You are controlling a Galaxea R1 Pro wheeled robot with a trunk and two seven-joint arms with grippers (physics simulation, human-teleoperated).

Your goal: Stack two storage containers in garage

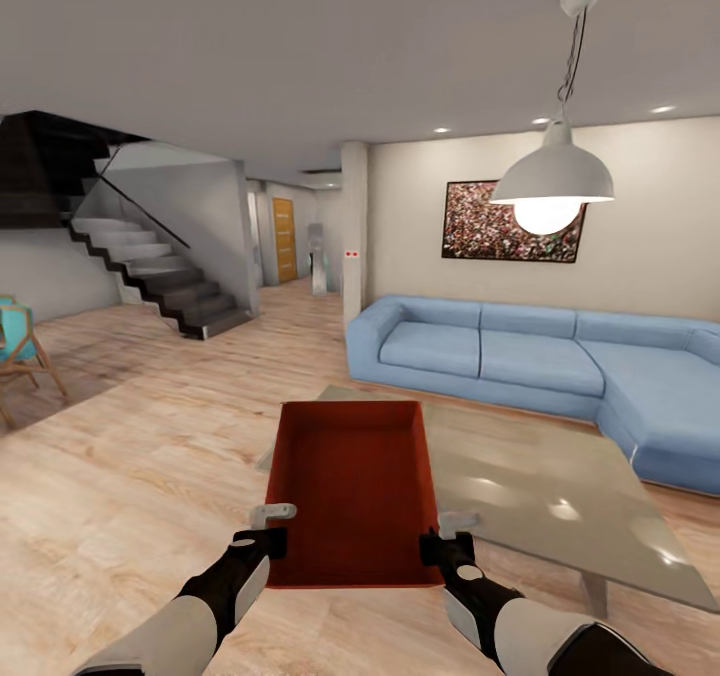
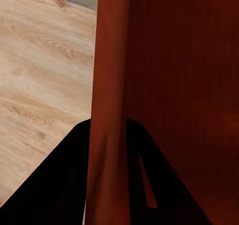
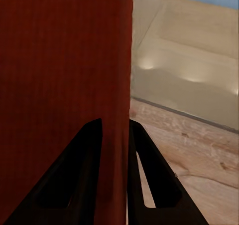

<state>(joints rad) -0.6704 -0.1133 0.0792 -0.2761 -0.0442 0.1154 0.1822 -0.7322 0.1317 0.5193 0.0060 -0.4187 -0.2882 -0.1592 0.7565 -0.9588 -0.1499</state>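
Storage container (image 1: 352,496), orange-red and open-top, is up off the wood plank floor (image 1: 120,476), held out front between both arms in the living room. Left gripper (image 1: 272,526) has its jaws pinching the left wall; right gripper (image 1: 445,536) pinches the right wall the same way. Grey low table (image 1: 560,496) sits just beside it, blue sofa (image 1: 530,356) beyond. No readable writing or labels anywhere.
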